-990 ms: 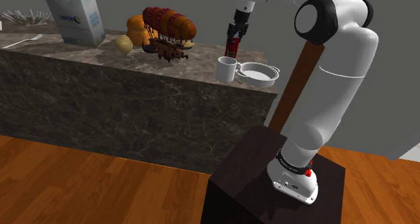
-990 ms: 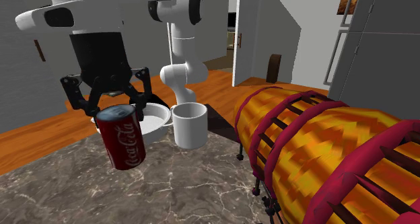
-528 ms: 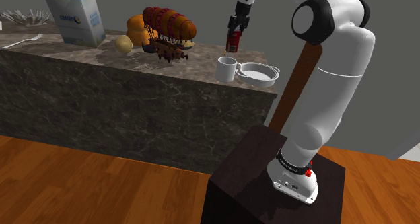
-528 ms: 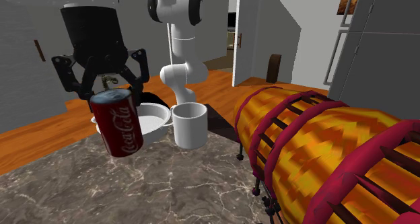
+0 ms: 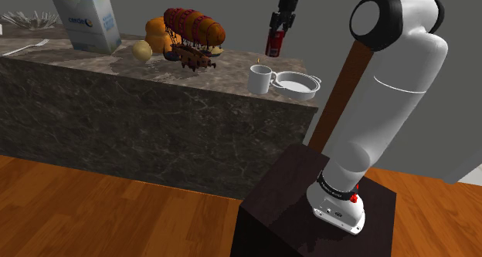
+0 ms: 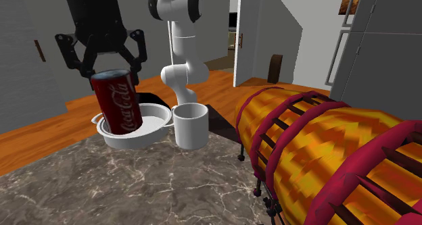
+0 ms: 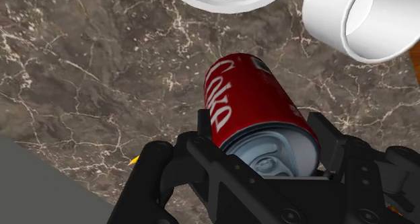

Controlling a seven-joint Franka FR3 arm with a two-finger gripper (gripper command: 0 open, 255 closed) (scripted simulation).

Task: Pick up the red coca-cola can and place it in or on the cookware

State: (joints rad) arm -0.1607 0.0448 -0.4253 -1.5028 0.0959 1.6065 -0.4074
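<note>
Your gripper [image 6: 103, 63] is closed around the top end of the red cola can [image 6: 122, 103], holding it clear above the stone counter [image 6: 135, 183], nearly upright with a slight tilt. The shallow white pan [image 5: 297, 84] sits lower, toward the shoulder view's right of the can, near the counter's corner. A white mug [image 6: 191, 126] stands just beside the pan, so side room for lowering looks tight.
</note>
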